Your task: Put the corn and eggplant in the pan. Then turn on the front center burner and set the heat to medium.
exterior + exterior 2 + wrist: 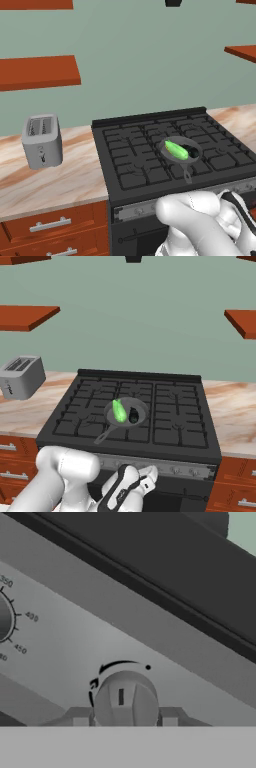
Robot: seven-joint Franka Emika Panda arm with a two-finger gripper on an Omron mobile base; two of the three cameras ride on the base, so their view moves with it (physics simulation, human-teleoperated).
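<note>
Hand view showed the claw clenched on a grey stove knob, one dark finger at nine o'clock of it and its mate at three. To do this well, I judge it should turn slowly, stay square to the panel, and stop mid-arc for medium heat. Corn and eggplant already lay side by side in the pan, eggplant at three o'clock of the corn, on the front center burner.
</note>
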